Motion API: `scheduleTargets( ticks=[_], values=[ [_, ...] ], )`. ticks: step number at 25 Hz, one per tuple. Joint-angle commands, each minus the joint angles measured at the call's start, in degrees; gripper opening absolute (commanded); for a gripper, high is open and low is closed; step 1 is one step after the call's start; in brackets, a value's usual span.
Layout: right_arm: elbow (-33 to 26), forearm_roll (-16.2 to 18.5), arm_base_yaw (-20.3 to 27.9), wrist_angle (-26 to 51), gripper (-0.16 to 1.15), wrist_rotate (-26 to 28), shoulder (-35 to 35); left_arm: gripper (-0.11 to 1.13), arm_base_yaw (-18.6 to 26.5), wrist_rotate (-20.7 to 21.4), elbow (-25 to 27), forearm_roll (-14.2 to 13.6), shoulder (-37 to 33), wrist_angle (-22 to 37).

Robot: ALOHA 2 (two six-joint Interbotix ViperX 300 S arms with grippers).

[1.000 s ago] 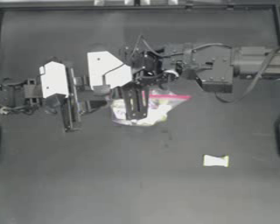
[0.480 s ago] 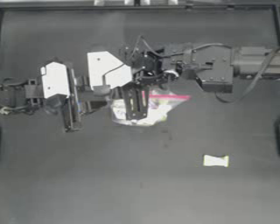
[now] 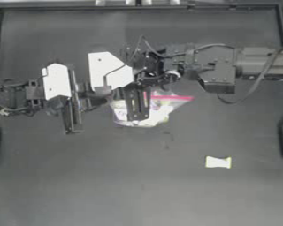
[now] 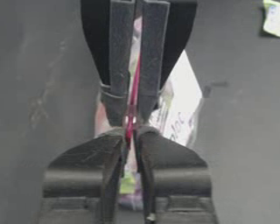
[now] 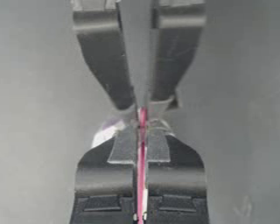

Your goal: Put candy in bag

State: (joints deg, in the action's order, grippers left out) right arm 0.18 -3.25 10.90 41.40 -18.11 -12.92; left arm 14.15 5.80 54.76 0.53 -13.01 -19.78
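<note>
both grippers, left (image 4: 131,124) and right (image 5: 141,131), pinch the bag's (image 3: 158,110) pink strip; pulling unevenly could slip it, candy (image 3: 218,162) unbagged.

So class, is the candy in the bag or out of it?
Out. The candy lies on the bare table, apart from the bag.

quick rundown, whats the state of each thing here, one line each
bag: mouth strip pinched by both grippers, sweets visible inside
candy: lying loose on the table, apart from the bag, untouched
left gripper: shut on the bag's pink strip
right gripper: shut on the pink strip, facing the left one
table: dark, bears the candy
</note>
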Motion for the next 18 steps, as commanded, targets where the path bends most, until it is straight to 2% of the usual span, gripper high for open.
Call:
scheduleTargets(
  ticks=[1, 4, 8, 11, 18],
  values=[
    [-0.79, -0.26, -0.18, -0.26, 0.06, 0.0, 2.55, 0.46, 0.09, 0.26, -1.05, -0.09, -0.97, -0.18],
    [-0.7, -0.18, -0.26, -0.26, 0.06, 0.0, 2.55, 0.37, 0.09, 0.26, -1.05, -0.09, -1.32, -0.18],
    [-0.62, -0.18, -0.18, -0.26, 0.06, 0.09, 2.55, 0.14, 0.09, 0.44, -0.97, -0.18, -1.41, -0.26],
    [-0.53, -0.18, -0.26, -0.09, 0.06, 0.09, 2.55, -0.02, 0.09, 0.44, -0.7, -1.23, -1.85, -0.44],
    [-0.35, -0.26, -0.26, 0.88, 0.06, 0.18, 2.64, 0.04, 0.09, 0.44, 0.26, -1.23, -3.78, -0.53]
  ],
)
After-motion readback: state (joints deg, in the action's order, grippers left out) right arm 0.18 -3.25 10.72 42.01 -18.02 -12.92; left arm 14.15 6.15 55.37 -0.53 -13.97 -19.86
